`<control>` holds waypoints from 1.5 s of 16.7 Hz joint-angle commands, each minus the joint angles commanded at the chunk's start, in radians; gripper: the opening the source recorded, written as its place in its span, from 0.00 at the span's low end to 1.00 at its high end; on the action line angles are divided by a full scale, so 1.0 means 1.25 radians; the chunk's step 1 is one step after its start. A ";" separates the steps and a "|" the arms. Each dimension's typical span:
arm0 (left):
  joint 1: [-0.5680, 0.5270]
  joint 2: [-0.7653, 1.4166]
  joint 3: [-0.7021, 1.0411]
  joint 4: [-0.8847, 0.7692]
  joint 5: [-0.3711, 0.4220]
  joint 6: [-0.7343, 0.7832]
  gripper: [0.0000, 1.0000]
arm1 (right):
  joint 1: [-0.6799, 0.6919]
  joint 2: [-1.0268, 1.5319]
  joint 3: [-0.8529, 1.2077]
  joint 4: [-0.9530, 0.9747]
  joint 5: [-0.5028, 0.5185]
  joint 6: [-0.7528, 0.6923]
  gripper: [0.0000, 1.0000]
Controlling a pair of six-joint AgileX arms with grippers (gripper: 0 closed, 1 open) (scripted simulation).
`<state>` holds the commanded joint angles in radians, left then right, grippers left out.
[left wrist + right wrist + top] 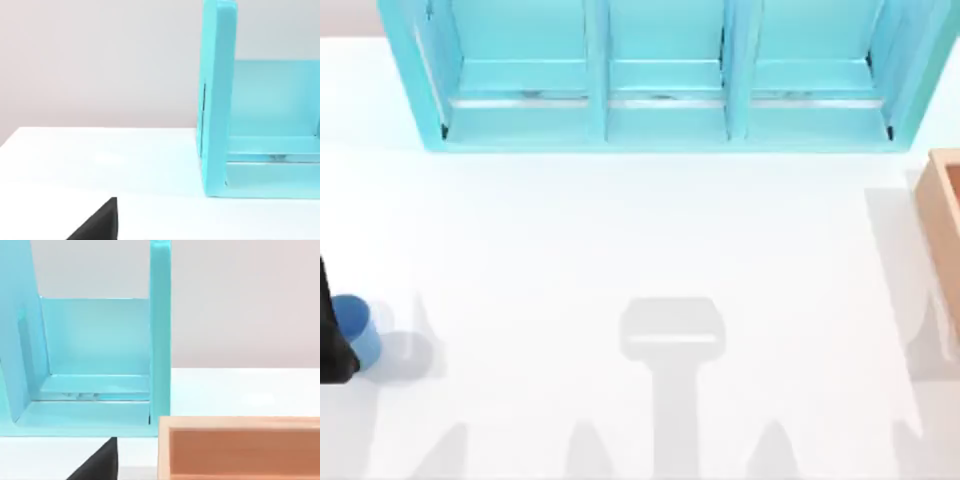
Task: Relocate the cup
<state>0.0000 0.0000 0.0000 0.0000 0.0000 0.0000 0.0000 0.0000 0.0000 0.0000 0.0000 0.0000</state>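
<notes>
Top view alone shows cup point(356, 328) far left.

The cup point(356, 328) stood at the table's point(620, 240) left edge. The cabinet point(660, 75) stood along the far side, with a box point(945, 225) at the right edge.

Left arm at the table's left edge; right arm out by the right side.

In the top view a dark part of the left arm point(334, 335) shows at the left edge, low on the table. Each wrist view has a black wedge of that arm's own gripper at its lower edge: the left gripper point(100, 222) and the right gripper point(100, 462). Both wrist cameras look level across the table.
</notes>
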 joint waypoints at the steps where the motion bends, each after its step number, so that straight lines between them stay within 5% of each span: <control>1: 0.000 0.000 0.000 0.000 0.000 0.000 1.00 | 0.000 0.000 0.000 0.000 0.000 0.000 1.00; 8: -0.011 0.179 0.171 -0.156 -0.003 -0.017 1.00 | 0.000 0.000 0.000 0.000 0.000 0.000 1.00; 18: -0.067 0.940 0.724 -0.695 -0.002 -0.051 1.00 | 0.000 0.000 0.000 0.000 0.000 0.000 1.00; 25: -0.089 1.276 0.993 -0.943 -0.001 -0.074 1.00 | 0.000 0.000 0.000 0.000 0.000 0.000 1.00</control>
<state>-0.1115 1.5951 1.2416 -1.1792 -0.0015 -0.0926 0.0000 0.0000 0.0000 0.0000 0.0000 0.0000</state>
